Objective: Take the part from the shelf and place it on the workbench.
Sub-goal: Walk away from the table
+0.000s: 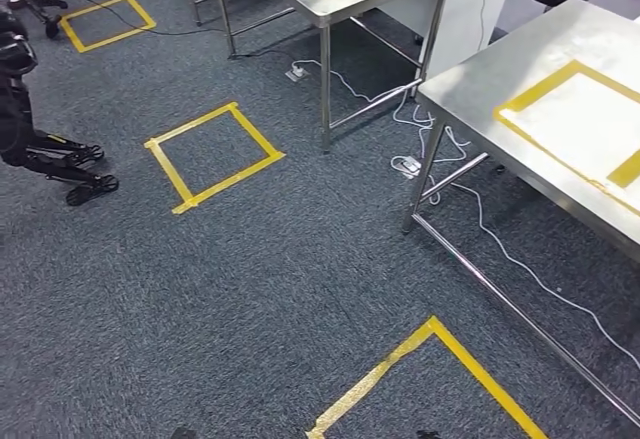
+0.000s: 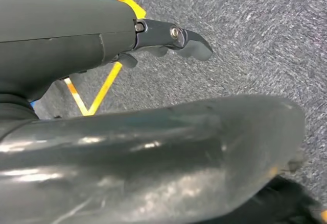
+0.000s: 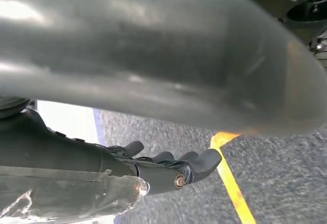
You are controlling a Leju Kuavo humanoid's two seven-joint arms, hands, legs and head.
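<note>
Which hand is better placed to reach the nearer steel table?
Right, probably. The nearer steel table lies on the robot's right side; both the left hand and right hand hang empty over carpet, so only side favours it.

My head view cuts the right desk (image 1: 483, 84) off at the picture's edge, and the far desk (image 1: 332, 4) at the top. A blurred grey thumb (image 2: 154, 157) fills most of the lower half of my left wrist view; another (image 3: 154, 55) hides part of the right robot hand (image 3: 173, 168).
</note>
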